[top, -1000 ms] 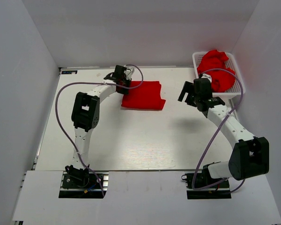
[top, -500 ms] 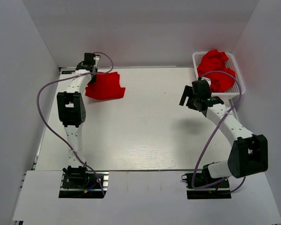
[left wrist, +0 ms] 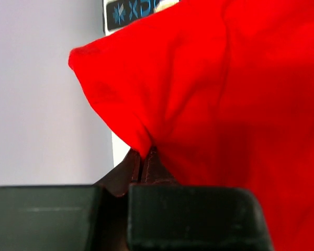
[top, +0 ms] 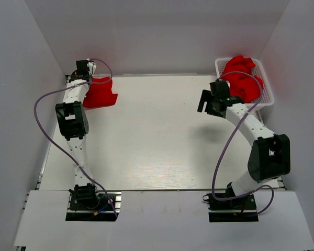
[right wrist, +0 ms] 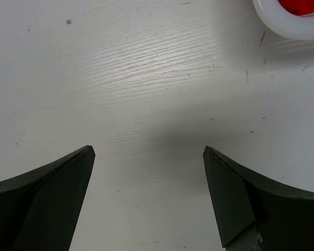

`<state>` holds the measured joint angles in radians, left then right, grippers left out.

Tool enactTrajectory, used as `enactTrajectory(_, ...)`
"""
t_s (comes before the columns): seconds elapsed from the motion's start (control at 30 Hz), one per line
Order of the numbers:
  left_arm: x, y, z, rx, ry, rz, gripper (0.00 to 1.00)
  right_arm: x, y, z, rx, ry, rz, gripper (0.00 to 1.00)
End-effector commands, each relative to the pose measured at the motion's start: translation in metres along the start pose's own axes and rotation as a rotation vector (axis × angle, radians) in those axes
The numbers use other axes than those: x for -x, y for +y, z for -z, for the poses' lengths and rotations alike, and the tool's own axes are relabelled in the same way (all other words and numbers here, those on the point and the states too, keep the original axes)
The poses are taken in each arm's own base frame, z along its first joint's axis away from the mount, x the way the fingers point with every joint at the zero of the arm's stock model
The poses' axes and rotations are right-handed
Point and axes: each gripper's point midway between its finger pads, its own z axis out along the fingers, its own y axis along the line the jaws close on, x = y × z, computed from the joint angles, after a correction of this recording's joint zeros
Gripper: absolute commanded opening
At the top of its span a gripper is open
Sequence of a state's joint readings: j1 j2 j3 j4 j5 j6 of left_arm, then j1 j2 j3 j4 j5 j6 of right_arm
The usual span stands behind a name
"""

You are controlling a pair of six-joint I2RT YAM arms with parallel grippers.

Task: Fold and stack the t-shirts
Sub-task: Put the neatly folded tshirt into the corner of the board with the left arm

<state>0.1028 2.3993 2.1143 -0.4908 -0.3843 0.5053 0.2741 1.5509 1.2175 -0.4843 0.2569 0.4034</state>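
A folded red t-shirt [top: 100,93] lies at the far left corner of the table, and fills the left wrist view [left wrist: 225,89]. My left gripper [top: 88,79] is shut on its left edge, fingertips pinched together on the cloth [left wrist: 144,157]. Several crumpled red t-shirts [top: 242,78] sit heaped in the white basket [top: 266,95] at the far right. My right gripper [top: 205,102] is open and empty, hovering above bare table just left of the basket; its fingers [right wrist: 52,193] stand wide apart, and the basket's corner [right wrist: 288,21] shows at top right.
White walls close in the table on the left, back and right. The left gripper is close to the left wall and the back corner. A purple cable loops from each arm.
My left gripper has dragged the folded t-shirt from the middle back of the table leftward to the far left corner. My right gripper has turned slightly but stayed at about the same place over the table.
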Motion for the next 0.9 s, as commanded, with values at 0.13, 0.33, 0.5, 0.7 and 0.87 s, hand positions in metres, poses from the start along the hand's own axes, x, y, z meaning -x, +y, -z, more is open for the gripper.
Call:
enactTrajectory(0.13, 0.047, 0.046, -0.006, 0.115, -0.187, -0.056, 0.00, 0.021, 0.014, 0.001, 0.035, 0.010, 0.023, 0.90)
enactTrajectory(0.33, 0.031, 0.069, -0.018, 0.170, -0.149, -0.029, 0.00, 0.029, 0.014, 0.000, 0.022, 0.006, 0.024, 0.90)
enactTrajectory(0.5, 0.022, 0.072, -0.025, 0.190, -0.129, -0.023, 0.00, 0.045, 0.019, 0.001, 0.024, -0.009, 0.023, 0.90)
enactTrajectory(0.7, 0.031, 0.104, -0.011, 0.352, -0.152, 0.090, 1.00, 0.044, 0.027, -0.001, 0.062, 0.000, 0.014, 0.90)
enactTrajectory(0.87, 0.058, 0.112, 0.018, 0.303, -0.223, 0.157, 1.00, 0.044, 0.036, 0.004, 0.106, -0.002, 0.007, 0.90)
